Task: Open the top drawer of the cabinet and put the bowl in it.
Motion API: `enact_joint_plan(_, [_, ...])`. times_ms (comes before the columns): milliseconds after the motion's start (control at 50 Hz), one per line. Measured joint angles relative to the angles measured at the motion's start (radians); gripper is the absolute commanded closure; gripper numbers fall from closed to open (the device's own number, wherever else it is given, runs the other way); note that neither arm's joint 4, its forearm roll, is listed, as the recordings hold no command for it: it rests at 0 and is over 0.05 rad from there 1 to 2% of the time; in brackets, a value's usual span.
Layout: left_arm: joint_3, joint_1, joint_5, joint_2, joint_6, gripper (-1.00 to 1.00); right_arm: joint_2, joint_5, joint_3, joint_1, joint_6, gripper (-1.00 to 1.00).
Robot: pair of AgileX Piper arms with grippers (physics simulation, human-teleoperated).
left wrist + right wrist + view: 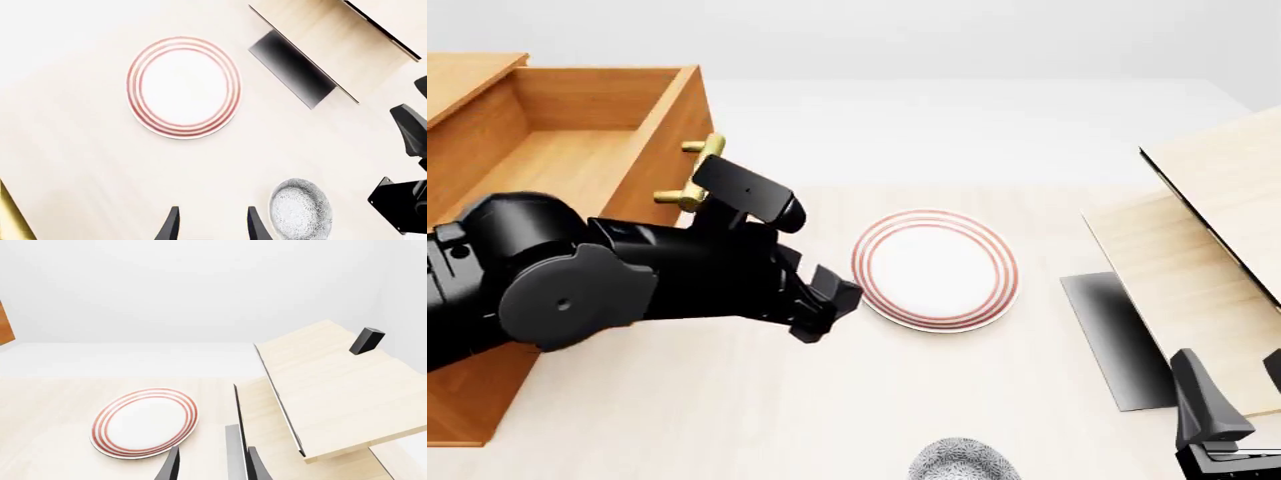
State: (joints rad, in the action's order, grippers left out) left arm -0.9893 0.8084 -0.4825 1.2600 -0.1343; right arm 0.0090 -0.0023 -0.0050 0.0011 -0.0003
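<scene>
while the top drawer [567, 150] gapes, the bowl [964, 462] sits outside.

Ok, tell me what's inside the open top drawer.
Only bare light wood shows inside the top drawer. The left arm hides its near part. The bowl sits on the table.

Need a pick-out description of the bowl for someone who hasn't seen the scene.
Start at the open drawer of the orange-brown cabinet on the left, then go right to the red-ringed plate in the middle of the table. The bowl sits nearer the arms than the plate, cut off by the front view's bottom edge. It is smaller, deep, and blue-grey speckled, not flat and ringed.
</scene>
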Motion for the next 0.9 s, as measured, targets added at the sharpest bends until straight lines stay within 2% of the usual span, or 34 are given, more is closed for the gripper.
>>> enact_joint_plan(420, [-0.046,0.097,-0.031,0.123,-0.052,-1.00,0.000,0.000,0.000,0.000,0.000,-1.00])
enact_joint_plan(900, [-0.039,0.140,-0.017,0.208,-0.099,-1.00,0.000,0.000,0.000,0.000,0.000,-1.00])
